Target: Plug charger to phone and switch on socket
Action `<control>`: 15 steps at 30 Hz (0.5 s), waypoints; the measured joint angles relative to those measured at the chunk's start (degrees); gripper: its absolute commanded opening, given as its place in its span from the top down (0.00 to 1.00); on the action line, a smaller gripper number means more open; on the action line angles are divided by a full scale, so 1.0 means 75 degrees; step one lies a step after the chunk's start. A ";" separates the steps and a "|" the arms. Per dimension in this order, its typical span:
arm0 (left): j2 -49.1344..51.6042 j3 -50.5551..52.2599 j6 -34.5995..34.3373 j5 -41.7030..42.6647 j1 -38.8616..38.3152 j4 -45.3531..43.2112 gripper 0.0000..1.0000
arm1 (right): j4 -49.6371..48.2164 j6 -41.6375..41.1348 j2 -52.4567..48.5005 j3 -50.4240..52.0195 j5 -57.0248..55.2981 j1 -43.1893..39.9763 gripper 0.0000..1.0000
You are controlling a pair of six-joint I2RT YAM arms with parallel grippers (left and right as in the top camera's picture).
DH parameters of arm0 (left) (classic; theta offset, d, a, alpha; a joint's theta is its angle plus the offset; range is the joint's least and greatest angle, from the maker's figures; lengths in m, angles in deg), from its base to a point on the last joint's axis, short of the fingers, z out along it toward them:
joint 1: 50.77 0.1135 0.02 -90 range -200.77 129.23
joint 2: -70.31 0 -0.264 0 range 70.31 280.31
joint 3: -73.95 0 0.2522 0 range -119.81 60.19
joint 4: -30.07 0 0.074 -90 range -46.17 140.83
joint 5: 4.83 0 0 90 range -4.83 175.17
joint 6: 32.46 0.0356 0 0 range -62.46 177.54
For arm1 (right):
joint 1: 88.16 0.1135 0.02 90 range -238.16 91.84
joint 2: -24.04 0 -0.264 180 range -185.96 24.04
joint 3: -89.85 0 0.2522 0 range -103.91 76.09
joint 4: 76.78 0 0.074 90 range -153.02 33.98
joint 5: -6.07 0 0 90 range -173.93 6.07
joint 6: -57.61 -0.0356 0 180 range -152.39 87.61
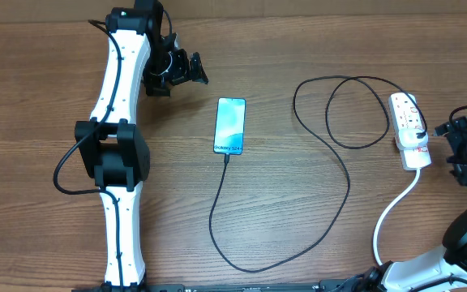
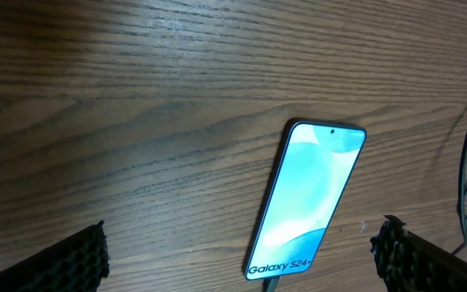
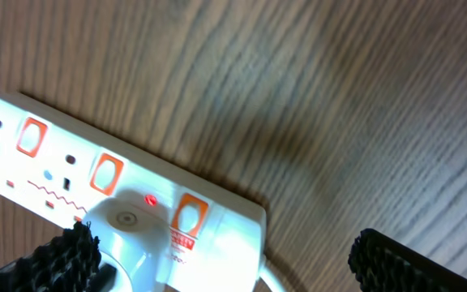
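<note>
Grippers both spread wide, empty: left gripper (image 1: 186,61) near the phone (image 1: 229,124), right gripper (image 1: 454,150) beside the socket (image 1: 409,130).
Right wrist view alone shows a red light (image 3: 150,199) lit on the socket; overhead alone shows the charger (image 1: 331,203) looping to the phone's lower edge.

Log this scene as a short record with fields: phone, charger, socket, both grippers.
phone: flat on the table, blue screen up
charger: black cable, tip at the phone's bottom edge, looks plugged in; loops away to the socket
socket: white strip on the right side, small red light glowing on it
left gripper: open, holding nothing, apart from the phone
right gripper: open, holding nothing, beside the socket
</note>
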 measured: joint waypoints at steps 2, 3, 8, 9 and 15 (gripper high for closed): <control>0.0000 0.0000 0.0003 0.0003 0.0000 0.0000 0.00 | -0.0085 0.0015 0.0000 0.0026 0.0000 0.0000 0.00; 0.0000 0.0000 0.0000 0.0000 0.0000 0.0000 0.00 | -0.0079 0.0017 0.0000 0.0050 0.0003 0.0000 0.00; 0.0000 0.0000 0.0000 0.0000 0.0000 0.0000 0.00 | -0.0052 0.0026 0.0000 0.0178 0.0087 0.0000 0.00; 0.0000 0.0000 0.0000 0.0000 0.0000 0.0000 0.00 | -0.0052 0.0023 0.0000 0.0201 0.0137 0.0000 0.00; 0.0000 0.0000 0.0000 0.0003 0.0000 0.0000 0.00 | -0.0402 0.0020 0.0003 0.0580 0.0321 -0.0012 0.00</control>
